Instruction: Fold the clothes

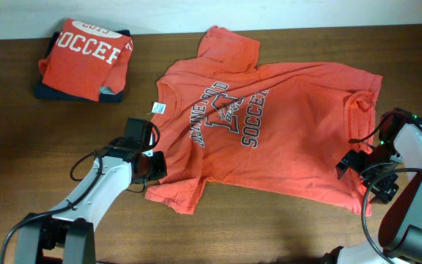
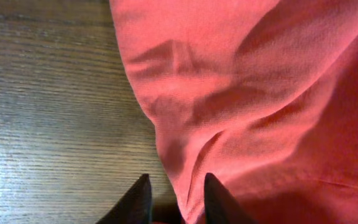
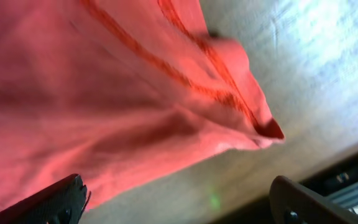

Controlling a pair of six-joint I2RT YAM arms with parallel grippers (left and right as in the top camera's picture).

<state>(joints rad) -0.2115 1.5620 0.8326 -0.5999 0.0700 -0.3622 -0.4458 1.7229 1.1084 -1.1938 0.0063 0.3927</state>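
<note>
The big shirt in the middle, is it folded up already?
No, the big shirt lies spread out flat on the table, with its sleeves out and its letters showing.

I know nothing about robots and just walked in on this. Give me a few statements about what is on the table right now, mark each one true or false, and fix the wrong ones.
1. The spread T-shirt lies with its SOCCER print facing up. True.
2. The folded T-shirt sits at the far right. False: it sits at the far left, well apart from the spread one.
3. The right gripper has its jaws wide open at the spread T-shirt's edge. True.
4. The spread T-shirt is already folded in half. False: it lies opened out, with both sleeves showing.
5. The folded T-shirt rests on top of a dark navy garment. True.
</note>
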